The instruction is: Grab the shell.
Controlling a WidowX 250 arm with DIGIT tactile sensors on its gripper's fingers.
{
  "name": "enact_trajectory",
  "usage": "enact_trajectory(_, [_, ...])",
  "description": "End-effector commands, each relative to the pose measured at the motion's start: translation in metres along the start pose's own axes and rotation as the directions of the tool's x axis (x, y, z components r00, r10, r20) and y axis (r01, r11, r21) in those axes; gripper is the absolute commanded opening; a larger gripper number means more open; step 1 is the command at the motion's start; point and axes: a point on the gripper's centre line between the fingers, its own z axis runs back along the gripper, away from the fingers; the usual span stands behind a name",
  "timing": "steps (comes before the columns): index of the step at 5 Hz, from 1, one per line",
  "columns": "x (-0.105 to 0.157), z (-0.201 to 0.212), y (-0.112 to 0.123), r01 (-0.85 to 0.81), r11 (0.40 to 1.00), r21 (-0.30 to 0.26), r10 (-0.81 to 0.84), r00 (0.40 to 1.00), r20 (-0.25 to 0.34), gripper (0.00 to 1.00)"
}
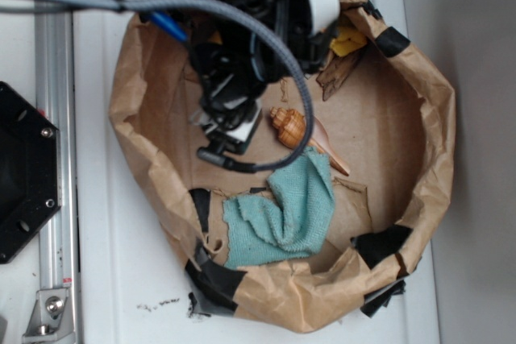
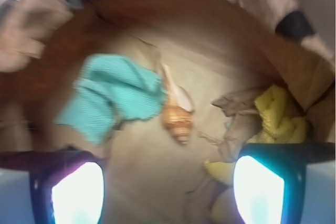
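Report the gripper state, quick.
Gripper: open and empty, fingers spread wide. The shell lies untouched on the brown paper ahead of it, next to the teal cloth.

Arm: I'm reaching down from the top edge, wrist pointed downward.
Gripper (image 2: pixel 168 192): my jaws spread wide, nothing between them.
Fingers (image 2: pixel 77 190): both pads glowing bright, empty.

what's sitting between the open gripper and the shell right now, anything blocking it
Nothing visible. The wrist view shows bare paper floor between the gripper and the shell. The teal cloth touches the shell's tail end, off to one side; the yellow cloth lies apart.
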Motion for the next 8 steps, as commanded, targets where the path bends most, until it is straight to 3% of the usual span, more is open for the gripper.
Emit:
enact_trajectory(1, [0.003,-0.078,-0.002,0.149,0.987,0.056,-0.146,0.988,-0.052,1.00])
enact_trajectory(2, [0.007,-0.097,-0.008,0.188,0.981,0.051,-0.186,0.981,-0.049,1.00])
enact_trajectory(4, [0.033,-0.108,-0.014,0.214,0.969,0.123,-0.209,0.977,-0.052,1.00])
enact_trajectory(5, [0.040,-0.103,-0.012,0.177,0.979,0.104,-0.174,0.984,-0.032,0.00])
enact_trajectory(6, [0.035,-0.084,-0.014,0.102,0.990,0.102,-0.100,0.995,-0.018,0.00])
enact_trajectory(7, [0.033,-0.036,-0.018,-0.004,0.980,0.200,0.016,0.998,-0.059,0.00])
enact_trajectory(8, [0.027,0.015,-0.023,-0.142,0.965,0.222,0.147,0.989,-0.007,0.00])
